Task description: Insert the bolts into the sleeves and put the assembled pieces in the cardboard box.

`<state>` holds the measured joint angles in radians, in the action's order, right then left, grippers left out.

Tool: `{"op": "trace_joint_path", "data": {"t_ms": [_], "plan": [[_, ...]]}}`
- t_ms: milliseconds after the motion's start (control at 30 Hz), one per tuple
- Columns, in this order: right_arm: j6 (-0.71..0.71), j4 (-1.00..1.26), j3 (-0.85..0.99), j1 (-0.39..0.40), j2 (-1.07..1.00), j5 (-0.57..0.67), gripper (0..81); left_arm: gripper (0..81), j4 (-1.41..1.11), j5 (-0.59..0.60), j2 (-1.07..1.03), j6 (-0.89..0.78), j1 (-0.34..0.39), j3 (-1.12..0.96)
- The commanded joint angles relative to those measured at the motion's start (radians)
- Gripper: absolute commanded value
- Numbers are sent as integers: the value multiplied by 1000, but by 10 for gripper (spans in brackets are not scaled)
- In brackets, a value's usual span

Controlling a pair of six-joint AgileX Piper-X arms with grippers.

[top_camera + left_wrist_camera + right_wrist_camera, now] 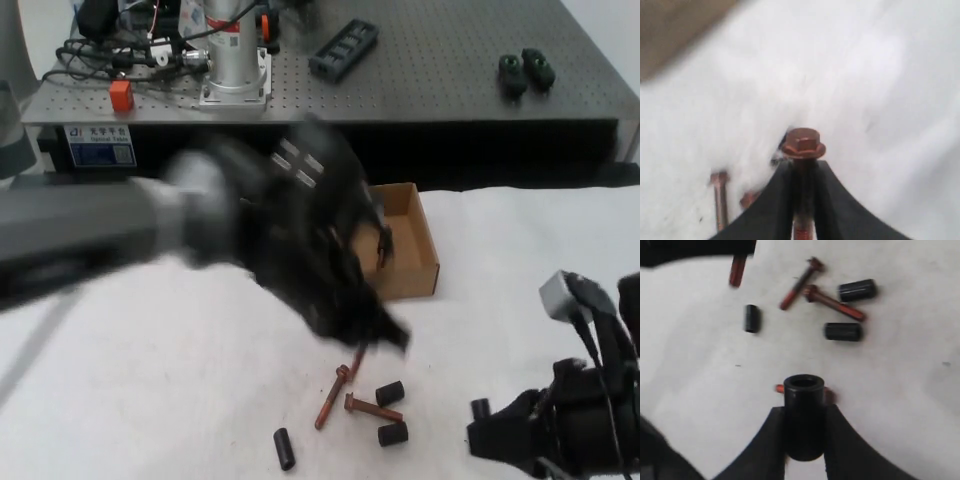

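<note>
Firmly, the left gripper (804, 170) clamps a bolt (803, 144), the right gripper (804, 415) a sleeve (803, 392).

Some print is legible; the bench label (100, 146) reads "光学平台".

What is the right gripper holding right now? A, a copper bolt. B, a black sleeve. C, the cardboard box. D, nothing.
B: the right gripper is shut on a black sleeve; the copper bolt is in the left gripper.
</note>
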<state>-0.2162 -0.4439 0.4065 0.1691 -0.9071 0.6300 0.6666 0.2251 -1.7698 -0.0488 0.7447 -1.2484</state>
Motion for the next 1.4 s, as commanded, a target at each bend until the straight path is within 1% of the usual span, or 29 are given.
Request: {"op": "trace_joint_path", "data": {"t_ms": [0,33,100,167,233,300,400,500,733,900,1033,1067,1100,1133,1167,1200,1267,1300,1333,1367], "plan": [[-56,105,-22,31,10,90,1,7,-604,311,295,-275,-90,276],[-82,157,-31,55,5,102,1,7,-717,357,318,-323,-96,315],[-116,259,-40,97,-3,102,1,7,-907,411,355,-416,-99,393],[-154,374,-40,127,-15,95,1,7,-1024,452,367,-485,-99,439],[-192,491,-40,140,-30,87,1,7,-1091,490,367,-534,-99,459],[-222,575,-40,141,-44,84,1,7,-1100,498,367,-557,-99,467],[-248,640,-40,141,-57,70,1,7,-1094,503,367,-557,-99,467],[-248,644,-40,141,-56,29,1,7,-1094,506,367,-557,-99,467],[-234,654,-40,141,-56,14,1,7,-1091,568,367,-557,-99,467],[-234,723,-40,141,-56,5,1,7,-1087,603,367,-557,-99,467],[-234,772,-40,141,-56,-15,1,6,-1087,603,367,-560,-99,467],[-234,778,-40,141,-56,-25,1,30,-1087,603,367,-560,-99,467],[-234,781,-40,141,-56,-38,1,74,-1087,603,367,-560,-99,467],[-234,783,-40,141,-56,-49,1,139,-1087,603,367,-560,-99,467],[-234,784,-40,137,-56,-64,1,228,-1087,597,367,-557,-99,467],[-234,786,-40,131,-56,-83,1,335,-1087,587,367,-557,-99,467],[-227,786,-40,109,-56,-126,1,510,-1087,536,367,-561,-99,467],[-199,774,-37,95,-59,-152,1,542,-1080,496,367,-585,-102,467],[-161,749,-25,84,-66,-177,1,531,-1079,468,367,-597,-106,467],[-122,702,-3,70,-81,-214,1,504,-1079,450,367,-598,-111,467]]}}
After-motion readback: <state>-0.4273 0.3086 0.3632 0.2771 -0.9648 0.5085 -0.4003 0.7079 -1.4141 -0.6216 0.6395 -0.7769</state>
